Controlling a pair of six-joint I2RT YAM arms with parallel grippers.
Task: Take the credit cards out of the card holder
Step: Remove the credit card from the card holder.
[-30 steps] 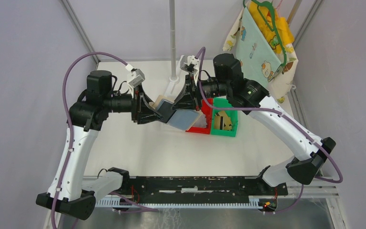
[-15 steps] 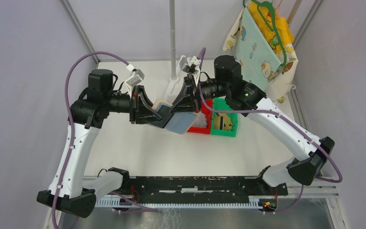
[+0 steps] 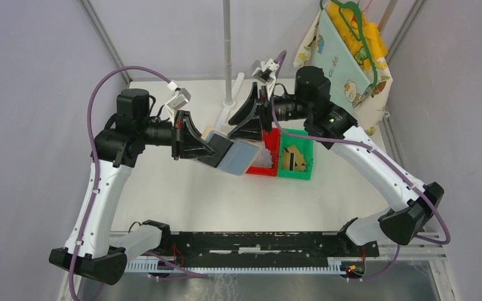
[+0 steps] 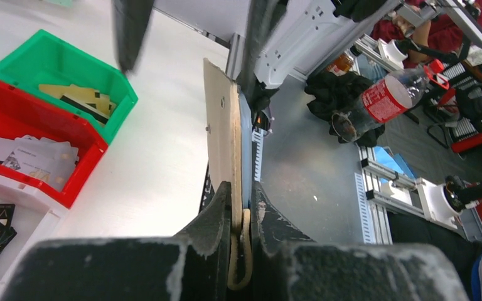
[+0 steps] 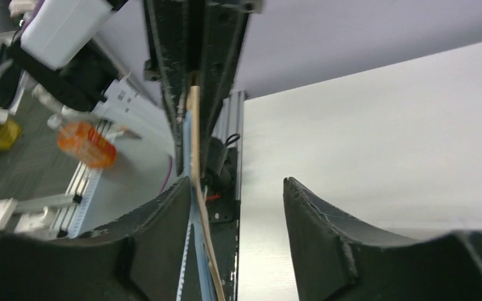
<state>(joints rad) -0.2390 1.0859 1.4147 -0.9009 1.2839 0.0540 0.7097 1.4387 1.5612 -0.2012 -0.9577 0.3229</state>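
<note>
Near the red bin [image 4: 12, 110], left fingers [image 4: 216, 213] clamp the card holder [image 4: 221, 125]; right fingers [image 5: 326, 232] stand parted.

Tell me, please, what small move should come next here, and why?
Probably ease the open right gripper toward the free end of the card holder to reach into its pocket. The left gripper clamps the holder off the table, and the right jaws hold nothing.

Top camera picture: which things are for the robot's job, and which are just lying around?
For the job: card holder, pinched by the left gripper; credit cards already out; open right gripper next to the holder.
Just lying about: hanging patterned cloth; metal pole.
</note>
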